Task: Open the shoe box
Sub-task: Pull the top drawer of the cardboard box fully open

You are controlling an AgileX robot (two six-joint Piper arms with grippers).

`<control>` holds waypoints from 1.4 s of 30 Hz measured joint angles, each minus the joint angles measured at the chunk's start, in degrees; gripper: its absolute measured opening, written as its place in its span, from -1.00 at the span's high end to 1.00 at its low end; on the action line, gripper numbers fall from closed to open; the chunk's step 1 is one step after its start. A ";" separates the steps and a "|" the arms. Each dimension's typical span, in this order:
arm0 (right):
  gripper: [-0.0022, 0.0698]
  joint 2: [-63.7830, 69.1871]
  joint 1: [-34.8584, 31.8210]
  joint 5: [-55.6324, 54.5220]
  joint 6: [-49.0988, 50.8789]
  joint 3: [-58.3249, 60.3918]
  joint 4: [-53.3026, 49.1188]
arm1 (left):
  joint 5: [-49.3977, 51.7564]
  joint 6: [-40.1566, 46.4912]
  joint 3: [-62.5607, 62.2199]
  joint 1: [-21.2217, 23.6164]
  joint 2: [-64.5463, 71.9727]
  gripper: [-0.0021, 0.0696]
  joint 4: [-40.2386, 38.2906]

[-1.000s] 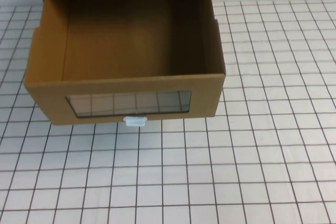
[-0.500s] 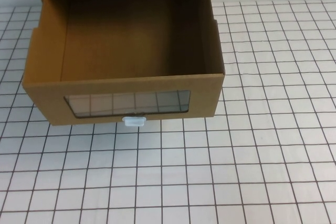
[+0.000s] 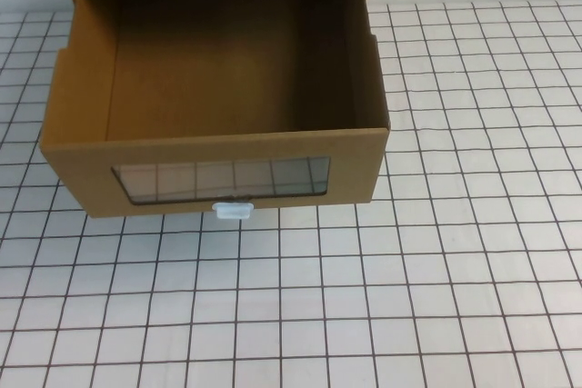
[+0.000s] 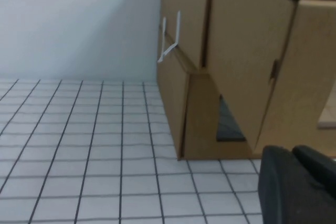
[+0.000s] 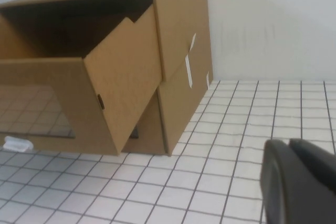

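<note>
Toward the far left of the worktop point(image 3: 436, 270) sits the shoe box point(image 3: 218, 61). Its drawer point(image 3: 82, 165) is drawn out toward the near side, so the bare brown inside shows from above. The drawer's front carries a clear window point(image 3: 223, 179) with a small white tab point(image 3: 232, 210) just under it. Judged from this, the box is already open.

Neither arm shows from above. The left hand point(image 4: 291, 163) hangs low over the worktop off the box's left side, near it but apart; I cannot tell whether it is wide or narrow. The right hand point(image 5: 294, 161) hangs low off the right side, well apart, closed up tight with nothing in it.

The likely trouble is the drawer itself. It reaches far out of the sleeve point(image 5: 184, 30), and from the side it looks tilted, so a further pull on the tab could bring it right out or tip it. The cardboard also looks light, so a brush from either arm could slide the whole box across the worktop.
</note>
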 joint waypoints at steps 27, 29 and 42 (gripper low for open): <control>0.98 0.00 -0.29 9.98 0.00 3.09 -1.41 | 12.42 -0.39 1.04 -0.09 0.00 0.95 0.47; 0.98 -0.38 -2.81 9.49 0.00 3.81 -3.43 | 12.42 -0.39 1.04 -0.09 0.00 0.95 0.51; 0.98 -7.42 -18.28 0.17 0.00 11.00 -3.94 | 12.42 -0.39 1.04 -0.09 0.10 0.95 0.60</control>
